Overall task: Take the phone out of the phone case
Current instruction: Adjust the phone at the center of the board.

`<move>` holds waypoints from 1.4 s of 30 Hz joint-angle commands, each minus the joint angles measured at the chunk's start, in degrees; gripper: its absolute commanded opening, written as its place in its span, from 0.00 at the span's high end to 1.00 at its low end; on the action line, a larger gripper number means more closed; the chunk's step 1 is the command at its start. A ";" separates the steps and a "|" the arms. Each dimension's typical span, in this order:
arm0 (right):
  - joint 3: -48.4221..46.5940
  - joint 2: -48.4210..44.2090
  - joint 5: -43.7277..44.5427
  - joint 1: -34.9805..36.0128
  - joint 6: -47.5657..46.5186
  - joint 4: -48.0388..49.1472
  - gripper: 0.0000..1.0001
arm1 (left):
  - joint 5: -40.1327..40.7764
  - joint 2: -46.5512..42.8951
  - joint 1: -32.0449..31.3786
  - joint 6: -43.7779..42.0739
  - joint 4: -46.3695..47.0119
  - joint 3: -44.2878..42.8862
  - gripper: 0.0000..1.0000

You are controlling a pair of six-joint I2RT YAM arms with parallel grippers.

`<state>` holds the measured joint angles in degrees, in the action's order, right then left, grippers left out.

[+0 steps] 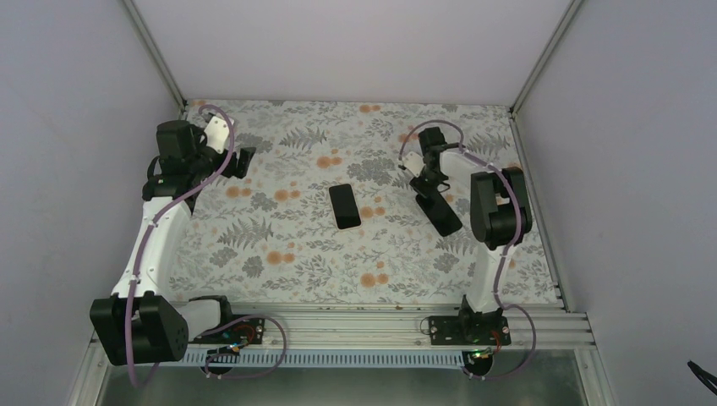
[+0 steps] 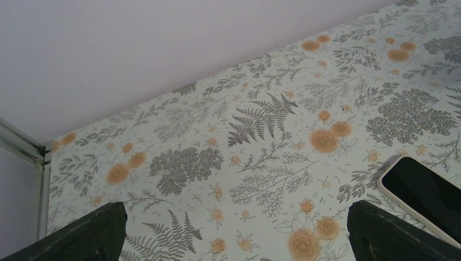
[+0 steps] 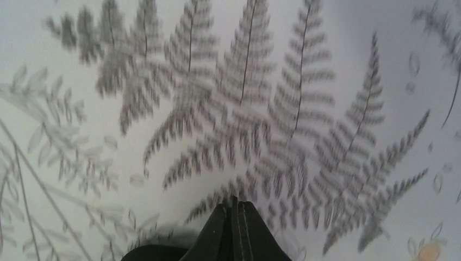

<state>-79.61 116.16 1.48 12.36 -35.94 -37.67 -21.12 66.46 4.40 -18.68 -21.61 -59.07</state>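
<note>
The phone (image 1: 344, 206) lies flat, screen up, in the middle of the flowered table, its pale gold rim showing round the black glass. It also shows at the lower right of the left wrist view (image 2: 428, 197). The phone case (image 1: 445, 215), a thin black shell, hangs from my right gripper (image 1: 425, 183), well to the right of the phone and apart from it. In the right wrist view my right gripper (image 3: 236, 218) is shut on a thin black edge, and a black curve of the case (image 3: 145, 253) shows at the lower left. My left gripper (image 1: 246, 161) is open and empty at the back left, with the fingers (image 2: 92, 234) wide apart.
The flowered table cover (image 1: 279, 254) is walled by pale panels at the back and both sides. A metal rail (image 1: 363, 321) with the arm bases runs along the near edge.
</note>
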 commanded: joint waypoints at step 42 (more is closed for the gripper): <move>30.64 -28.10 -15.84 -12.44 -7.07 -10.27 0.96 | -2.29 -1.69 0.43 -1.02 -0.13 0.28 0.00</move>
<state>-46.96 85.69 -6.87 -4.47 -44.47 -47.79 -22.68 65.34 4.49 -19.07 -21.80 -58.59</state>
